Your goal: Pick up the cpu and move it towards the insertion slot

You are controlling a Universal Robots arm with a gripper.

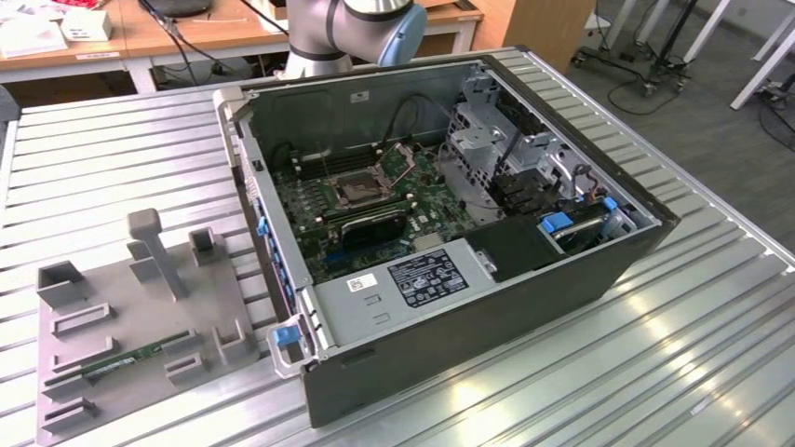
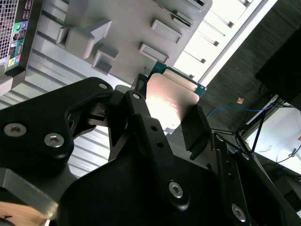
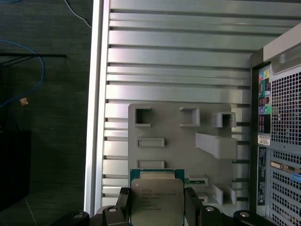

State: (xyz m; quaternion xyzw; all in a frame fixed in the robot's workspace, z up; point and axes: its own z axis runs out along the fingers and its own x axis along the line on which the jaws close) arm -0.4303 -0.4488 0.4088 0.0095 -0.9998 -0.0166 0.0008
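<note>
The cpu (image 3: 156,200) is clamped by two opposite edges between my fingers (image 3: 192,206), which are closed to just its width. Its silvery lid faces the first wrist view. I hold it in the air above the grey fixture tray (image 3: 178,141), which lies on the ribbed metal surface (image 3: 178,56) beside the open computer case (image 1: 497,307). The insertion slot (image 1: 357,189) lies inside the case on the green board, and the case wall rises between slot and tray. A green memory stick (image 1: 125,358) rests in the tray.

Black end effector (image 2: 167,113) clamping silvery cpu (image 2: 171,96), grey holder tray (image 2: 117,19) beyond
</note>
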